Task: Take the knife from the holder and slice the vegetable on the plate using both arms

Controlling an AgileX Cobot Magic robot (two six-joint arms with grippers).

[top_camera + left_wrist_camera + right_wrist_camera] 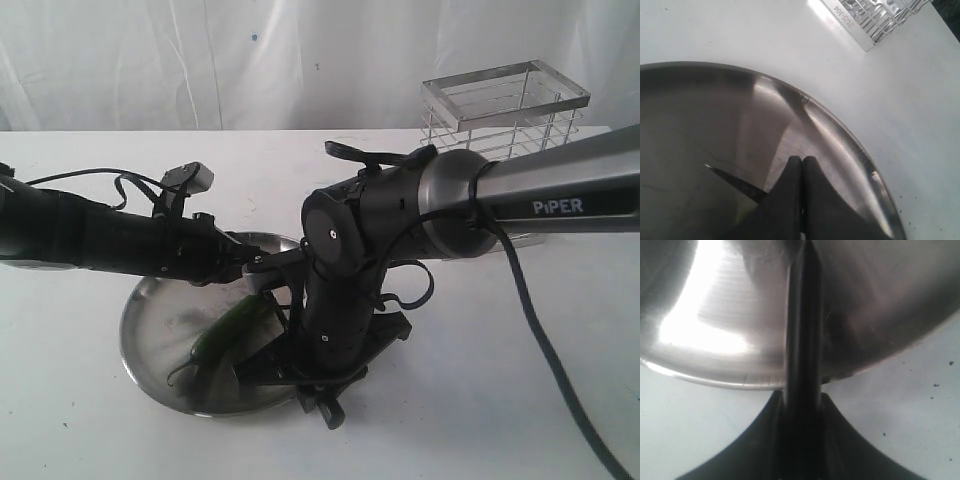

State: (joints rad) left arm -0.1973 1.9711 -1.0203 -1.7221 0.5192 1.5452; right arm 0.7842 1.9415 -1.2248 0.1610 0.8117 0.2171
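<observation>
White cloth (150, 60) hangs behind a white desk (80, 420), and the plate (140, 335) sits on it as the point of reference. The vegetable (228, 328) lies inside the plate, near its middle, with its stem curling toward the near rim. The holder (505, 110) stands well apart from the plate, at the far right, with no knife showing in it.

The right gripper (802, 400) is clamped on the knife (802, 315) just outside the plate's rim, and the dark blade reaches in over the steel. The left gripper (802, 167) hangs over the plate's far side. Its fingers are pressed together with nothing visible between them.

The cutting step looks to be at hand. To do it well, the left gripper should pin the chilli down near its stem end, clear of the blade's path. The right arm should then bring the edge straight down across the chilli's body, not along it. Pressure wants to be gentle, since the glossy skin may roll and the shallow plate may skid on the desk.
</observation>
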